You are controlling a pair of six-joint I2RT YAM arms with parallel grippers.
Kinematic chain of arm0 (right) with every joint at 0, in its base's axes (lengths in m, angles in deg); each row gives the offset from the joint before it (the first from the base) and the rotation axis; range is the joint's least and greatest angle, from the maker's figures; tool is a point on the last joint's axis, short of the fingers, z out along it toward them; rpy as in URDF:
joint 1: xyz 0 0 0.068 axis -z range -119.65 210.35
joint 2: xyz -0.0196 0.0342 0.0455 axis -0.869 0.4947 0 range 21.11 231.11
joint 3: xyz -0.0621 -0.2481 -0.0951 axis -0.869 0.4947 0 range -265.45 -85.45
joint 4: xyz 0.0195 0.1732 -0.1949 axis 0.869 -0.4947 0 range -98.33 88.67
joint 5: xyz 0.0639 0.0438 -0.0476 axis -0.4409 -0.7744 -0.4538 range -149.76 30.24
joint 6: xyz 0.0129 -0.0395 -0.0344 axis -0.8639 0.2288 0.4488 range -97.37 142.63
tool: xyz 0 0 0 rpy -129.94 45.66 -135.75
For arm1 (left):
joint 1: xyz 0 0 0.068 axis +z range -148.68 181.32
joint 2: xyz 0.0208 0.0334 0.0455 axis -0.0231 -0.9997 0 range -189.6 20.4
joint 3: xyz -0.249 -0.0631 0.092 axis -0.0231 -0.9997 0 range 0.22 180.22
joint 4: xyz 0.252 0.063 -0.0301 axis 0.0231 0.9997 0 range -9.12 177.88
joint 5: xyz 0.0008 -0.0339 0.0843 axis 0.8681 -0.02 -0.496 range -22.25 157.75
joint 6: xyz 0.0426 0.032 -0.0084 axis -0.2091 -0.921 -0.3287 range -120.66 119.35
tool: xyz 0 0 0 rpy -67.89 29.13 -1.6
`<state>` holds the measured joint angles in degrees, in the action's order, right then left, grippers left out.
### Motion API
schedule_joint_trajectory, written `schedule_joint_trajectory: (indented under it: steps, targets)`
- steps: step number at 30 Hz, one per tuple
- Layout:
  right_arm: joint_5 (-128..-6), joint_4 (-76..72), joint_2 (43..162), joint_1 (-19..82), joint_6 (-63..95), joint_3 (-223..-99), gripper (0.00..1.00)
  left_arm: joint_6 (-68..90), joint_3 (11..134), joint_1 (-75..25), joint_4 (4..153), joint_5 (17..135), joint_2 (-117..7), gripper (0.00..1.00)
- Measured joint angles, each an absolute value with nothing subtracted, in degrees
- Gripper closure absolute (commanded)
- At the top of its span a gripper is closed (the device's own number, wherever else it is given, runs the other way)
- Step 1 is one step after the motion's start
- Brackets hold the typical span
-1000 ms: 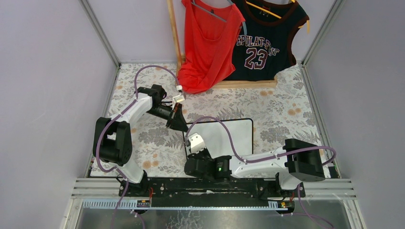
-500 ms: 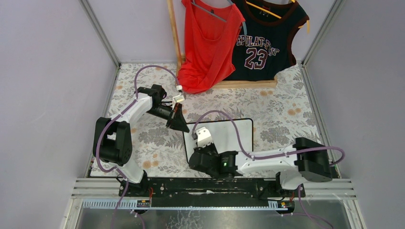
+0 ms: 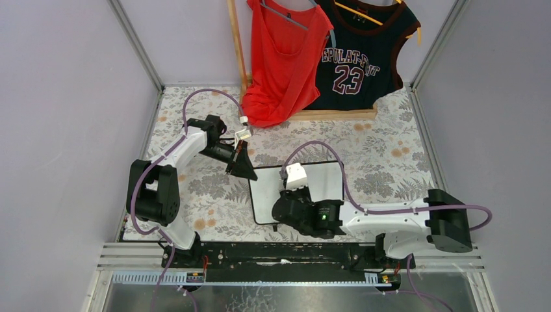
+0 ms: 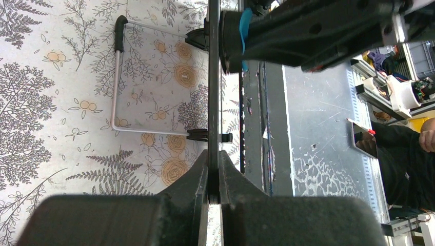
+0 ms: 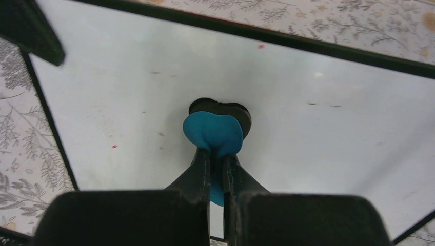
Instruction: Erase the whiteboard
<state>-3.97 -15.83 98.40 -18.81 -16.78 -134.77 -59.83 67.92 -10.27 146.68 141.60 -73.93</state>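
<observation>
The whiteboard (image 3: 264, 195) is tilted up over the floral cloth, a white board with a thin black frame. In the right wrist view its surface (image 5: 128, 92) is nearly clean, with a few tiny red specks (image 5: 114, 146). My left gripper (image 3: 249, 173) is shut on the board's far left edge. The left wrist view shows the frame edge-on (image 4: 214, 102) between my fingers (image 4: 214, 177), and a wire stand (image 4: 117, 92) behind it. My right gripper (image 3: 286, 207) is shut on a blue eraser (image 5: 213, 133), whose dark pad presses on the board's middle. The eraser also shows in the left wrist view (image 4: 245, 31).
A wooden rack (image 3: 237, 52) at the back holds a red tank top (image 3: 282, 58) and a black "23" jersey (image 3: 360, 52). Grey walls and metal posts (image 3: 140, 49) close in both sides. A black rail (image 3: 260, 250) runs along the near edge.
My right arm has slid the eraser to the right and slightly farther across the board. My left gripper still holds the board's edge and has not moved.
</observation>
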Motion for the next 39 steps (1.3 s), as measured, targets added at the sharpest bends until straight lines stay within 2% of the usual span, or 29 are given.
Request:
schedule_joint_trajectory:
  steps: [17,29,39]
  targets:
    - [-11.2,-6.4,114.7,-24.0,-15.9,-141.8,1.00,-59.7,67.9,-10.2,146.6,141.5,-73.9,1.00]
    - [-10.8,-6.7,114.9,-24.1,-17.8,-141.8,1.00,-59.7,67.9,-10.2,146.6,141.5,-73.9,1.00]
    - [-8.8,-13.7,109.9,-23.7,-23.4,-139.1,1.00,-59.7,67.9,-10.3,146.5,141.5,-73.9,1.00]
